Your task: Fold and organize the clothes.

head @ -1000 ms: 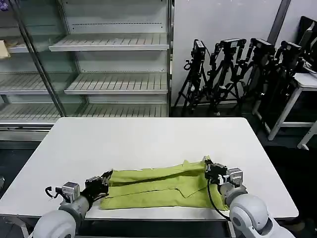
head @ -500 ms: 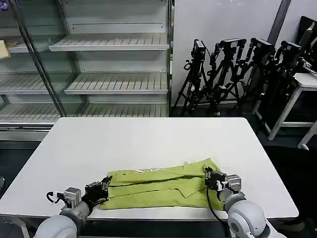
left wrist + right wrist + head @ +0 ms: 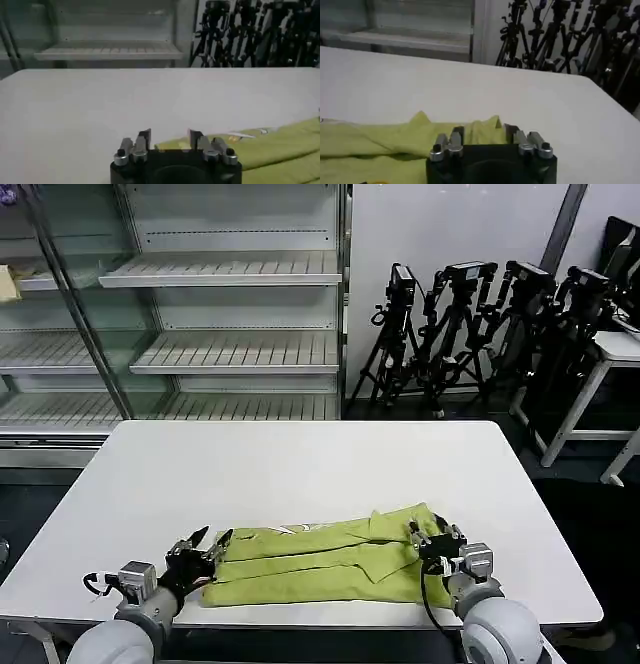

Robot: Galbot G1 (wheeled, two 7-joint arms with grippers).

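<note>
T-shirt (image 3: 320,564): lime yellow-green, lying as a long folded band along the near edge of the worktop (image 3: 300,464), between the two arms. Layers visible; a bit of white print shows at the far edge.
Left end effector (image 3: 205,546): at the band's left end, fingers spread, nothing pinched. In the left wrist view the fingers (image 3: 143,140) sit apart with the cloth edge just beyond them.
Right end effector (image 3: 432,536): at the band's right end, over the cloth, fingers spread, holding nothing. The right wrist view shows a gap between the fingers (image 3: 456,136) and fabric (image 3: 380,145) ahead.
Step, my read: band fold is laid down; next is probably a regrasp of the ends for a crosswise fold.
Risk 1: band sits close to the near worktop edge; a pull toward the robot could drag it off.
Risk 2: pinching just the top layer would peel the fold open instead of lifting the stack.
Risk 3: right end is lumpy, sleeve bunched; uneven grasp gives a skewed fold.
Risk 4: arms lifting out of sync would twist the band.
</note>
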